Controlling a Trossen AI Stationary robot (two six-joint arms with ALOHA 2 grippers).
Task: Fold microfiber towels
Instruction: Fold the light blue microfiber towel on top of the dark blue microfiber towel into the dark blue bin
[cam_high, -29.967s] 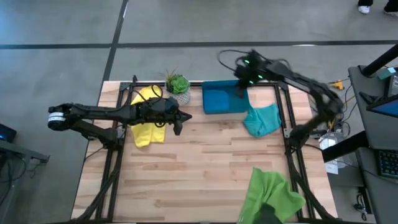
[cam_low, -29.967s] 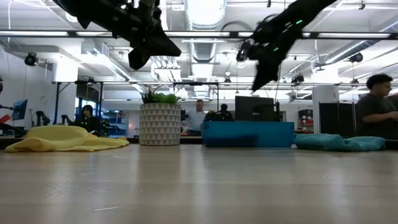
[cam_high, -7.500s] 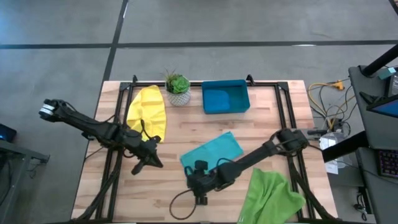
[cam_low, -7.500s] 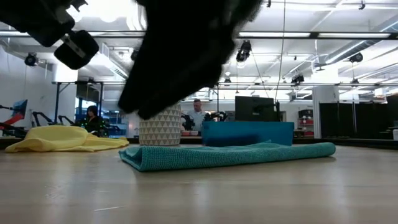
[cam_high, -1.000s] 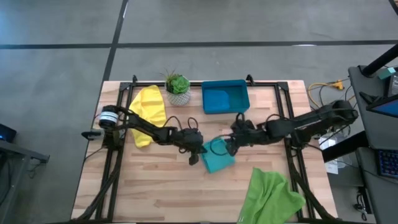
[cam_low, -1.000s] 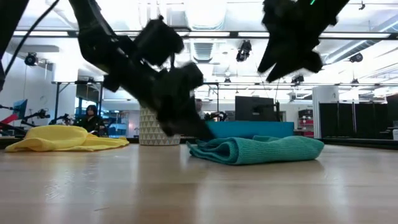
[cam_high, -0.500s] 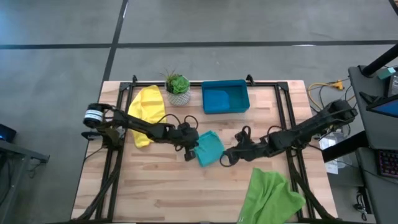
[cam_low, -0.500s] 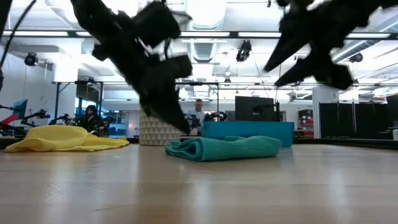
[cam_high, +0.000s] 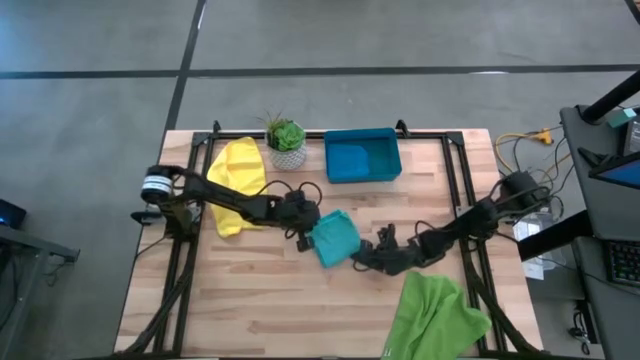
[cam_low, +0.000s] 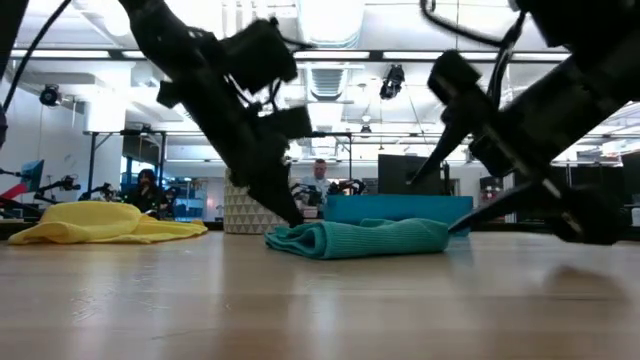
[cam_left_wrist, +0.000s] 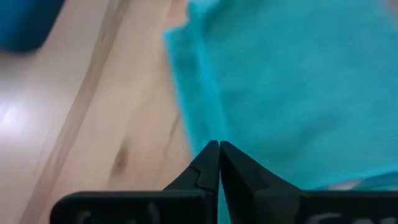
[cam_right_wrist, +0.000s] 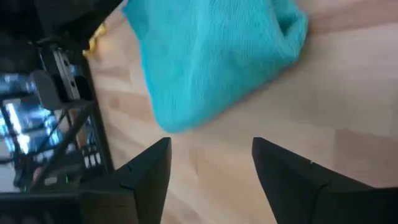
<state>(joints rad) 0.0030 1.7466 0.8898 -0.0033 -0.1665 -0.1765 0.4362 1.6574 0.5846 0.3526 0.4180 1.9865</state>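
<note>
A teal microfiber towel (cam_high: 335, 238) lies folded into a small thick pad mid-table, its rolled fold showing in the low view (cam_low: 365, 240). My left gripper (cam_high: 303, 232) is shut, slanting down with its tips at the towel's left edge (cam_left_wrist: 186, 93). My right gripper (cam_high: 362, 257) hangs low and open just off the towel's near-right corner. Its two fingers stand over bare wood in front of the towel (cam_right_wrist: 211, 56). A yellow towel (cam_high: 237, 180) lies crumpled at the far left. A light green towel (cam_high: 435, 315) drapes over the near right edge. My left gripper's shut fingertips (cam_left_wrist: 218, 149) sit right at the teal towel's left edge, coming slanting down from the table's left. I cannot tell whether they touch the cloth.
A teal-blue plastic tray (cam_high: 362, 155) stands at the far edge, with a potted plant (cam_high: 287, 138) to its left. Bare wood lies along the near left of the table. The arms' frame rails run down both sides.
The teal towel has slid toward the table's left and is now folded small. My right gripper has come down from above the towel toward the near edge, rolling as it sank. My left gripper has come down close to the table top.
</note>
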